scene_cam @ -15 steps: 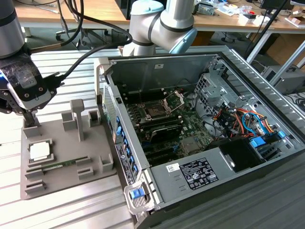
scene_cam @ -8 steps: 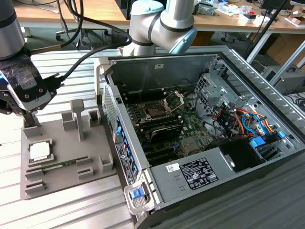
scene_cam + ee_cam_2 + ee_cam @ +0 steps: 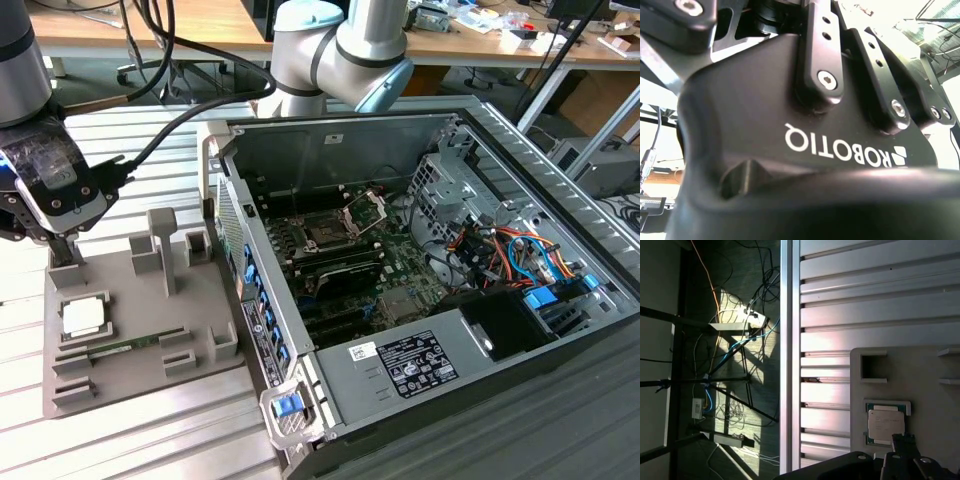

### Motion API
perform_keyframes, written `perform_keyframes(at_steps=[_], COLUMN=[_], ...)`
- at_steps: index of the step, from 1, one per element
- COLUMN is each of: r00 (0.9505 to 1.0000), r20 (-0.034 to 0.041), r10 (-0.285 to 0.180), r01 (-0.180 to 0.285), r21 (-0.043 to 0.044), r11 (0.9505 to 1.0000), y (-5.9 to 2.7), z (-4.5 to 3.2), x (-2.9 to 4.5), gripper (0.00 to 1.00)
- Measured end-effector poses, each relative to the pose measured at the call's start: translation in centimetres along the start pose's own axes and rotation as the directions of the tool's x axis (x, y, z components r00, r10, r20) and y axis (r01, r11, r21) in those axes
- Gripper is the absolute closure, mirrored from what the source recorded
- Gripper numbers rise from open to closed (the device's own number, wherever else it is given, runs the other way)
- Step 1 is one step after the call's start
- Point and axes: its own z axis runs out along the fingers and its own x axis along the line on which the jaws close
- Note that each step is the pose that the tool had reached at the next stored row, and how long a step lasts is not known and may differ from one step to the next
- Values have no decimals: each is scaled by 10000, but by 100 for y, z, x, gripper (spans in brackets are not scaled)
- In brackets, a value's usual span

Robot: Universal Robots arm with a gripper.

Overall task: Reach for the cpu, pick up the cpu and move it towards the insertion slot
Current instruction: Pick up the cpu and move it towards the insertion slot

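Observation:
The cpu [image 3: 83,317] is a small pale square chip lying flat in a recess of the grey tray [image 3: 140,375] at the exterior view's left. My gripper [image 3: 62,252] hangs just above the tray's far corner, a short way behind the cpu and apart from it. In the first wrist view the cpu [image 3: 885,424] lies in the tray [image 3: 920,370], right beside the gripper's dark tip [image 3: 903,447]. The gripper's black body [image 3: 790,125] shows close up in the second wrist view. The insertion slot [image 3: 326,235] is a dark square socket on the motherboard, its metal bracket [image 3: 366,210] raised.
The open computer case [image 3: 400,260] lies to the exterior view's right of the tray, its side wall [image 3: 255,300] between tray and motherboard. Upright tray posts [image 3: 163,245] stand near the gripper. A thin green memory stick [image 3: 120,347] lies in the tray. The ribbed aluminium table [image 3: 865,300] ends at an edge, with cables on the floor beyond.

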Motion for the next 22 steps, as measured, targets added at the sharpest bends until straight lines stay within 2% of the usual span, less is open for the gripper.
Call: perform_keyframes(at_steps=[22], r00=[10000], r20=[-1], r10=[0], r01=[0], r21=[0], r11=[10000], y=[-2], z=[57], x=[10], gripper=[89])
